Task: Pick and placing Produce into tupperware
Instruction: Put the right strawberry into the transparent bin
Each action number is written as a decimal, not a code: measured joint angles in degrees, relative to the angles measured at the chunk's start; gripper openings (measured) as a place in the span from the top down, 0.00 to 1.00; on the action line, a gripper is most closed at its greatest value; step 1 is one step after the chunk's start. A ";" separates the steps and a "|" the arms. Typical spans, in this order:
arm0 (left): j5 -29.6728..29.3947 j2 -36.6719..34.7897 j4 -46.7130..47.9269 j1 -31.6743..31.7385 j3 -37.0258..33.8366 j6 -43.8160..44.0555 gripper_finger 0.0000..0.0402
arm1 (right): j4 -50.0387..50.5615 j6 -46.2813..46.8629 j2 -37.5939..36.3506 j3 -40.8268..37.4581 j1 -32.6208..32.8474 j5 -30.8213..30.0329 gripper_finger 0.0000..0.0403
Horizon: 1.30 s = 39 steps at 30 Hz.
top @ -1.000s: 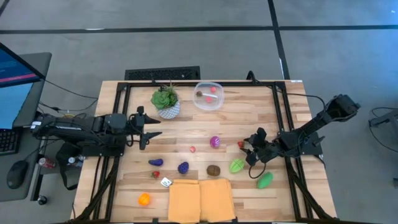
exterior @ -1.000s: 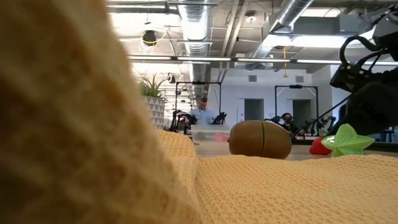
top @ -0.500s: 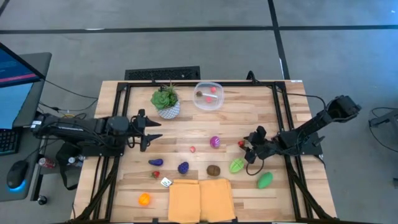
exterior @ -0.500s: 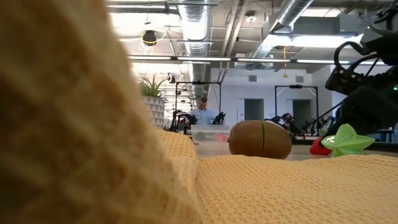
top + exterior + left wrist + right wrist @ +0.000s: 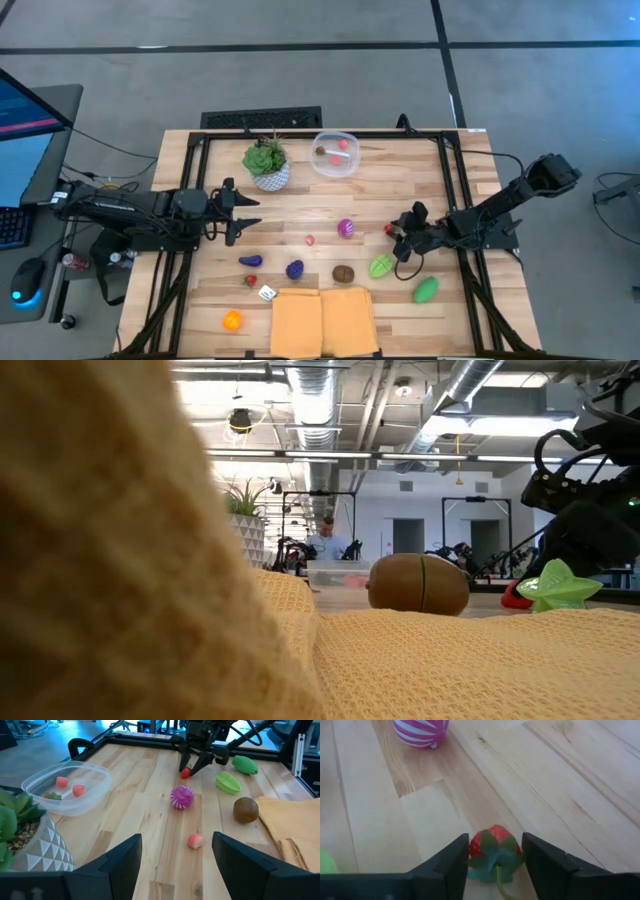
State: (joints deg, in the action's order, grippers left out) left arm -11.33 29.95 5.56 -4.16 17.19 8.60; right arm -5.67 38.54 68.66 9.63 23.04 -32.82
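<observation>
A small red strawberry with a green leaf cap lies on the wooden table, right of centre. My right gripper is closing on it. More produce is scattered in mid-table: a purple striped ball, a pink piece, a brown kiwi and a green star fruit. The clear tupperware stands at the far edge with red and pink pieces inside. My left gripper hovers open at the left, nothing between its fingers. My right gripper has the strawberry's two sides between its two fingers. The fingers come slanting down from the table's right side. The leaf cap and stem point back toward the wrist. The strawberry sits on the table.
A potted green plant stands left of the tupperware. A folded yellow cloth lies at the near edge and fills most of the low view. Around it lie purple pieces, an orange piece and a green one.
My right gripper has closed a little around the strawberry, which has stayed where it was on the table.
</observation>
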 joint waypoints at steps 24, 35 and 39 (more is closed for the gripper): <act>-0.07 0.00 0.00 0.00 0.00 0.27 0.42 | -0.85 -0.11 0.00 -0.02 0.01 -0.07 0.60; -0.07 0.00 0.00 0.00 0.00 0.27 0.42 | -0.83 0.42 0.00 -0.02 0.01 0.00 0.47; -0.04 0.00 0.00 0.00 0.00 0.27 0.42 | -0.83 0.46 0.00 -0.02 0.01 1.09 0.48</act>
State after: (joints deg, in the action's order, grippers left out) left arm -11.38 29.95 5.56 -4.16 17.19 8.86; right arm -6.50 39.00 68.66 9.61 23.05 -31.73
